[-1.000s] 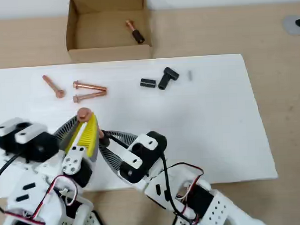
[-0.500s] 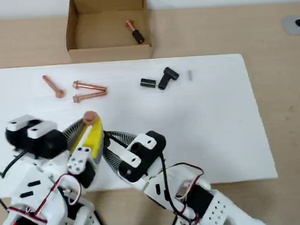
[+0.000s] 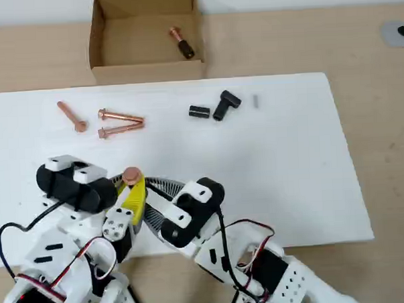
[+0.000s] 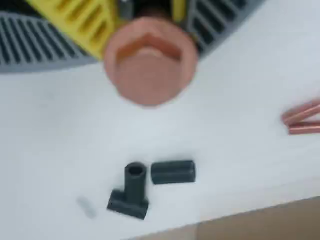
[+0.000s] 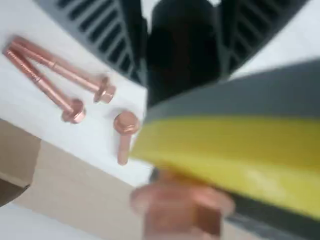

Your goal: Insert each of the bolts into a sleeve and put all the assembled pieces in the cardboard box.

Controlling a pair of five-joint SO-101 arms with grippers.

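Note:
My left gripper (image 3: 132, 185), with its yellow finger (image 3: 135, 196), is shut on a copper bolt (image 3: 131, 176) (image 4: 149, 60) whose head points up. Right beside it, my right gripper (image 3: 148, 199) (image 5: 182, 27) is shut on a black sleeve (image 5: 182, 52); the bolt's head (image 5: 181, 206) shows just past it. Three loose bolts (image 3: 72, 117) (image 3: 121, 117) (image 3: 120, 130) lie at the mat's far left. Loose sleeves (image 3: 199, 112) (image 3: 225, 105) (image 4: 172, 171) lie at the far middle. The cardboard box (image 3: 148, 72) holds one assembled piece (image 3: 182, 43).
A white mat (image 3: 277, 175) covers the wooden table, with open room on its right half. The box stands beyond the mat's far edge. A grey disc (image 3: 394, 32) sits at the far right of the table.
My left arm has carried the bolt to the right and toward the near edge, closer to the right gripper. The right arm has stayed where it was.

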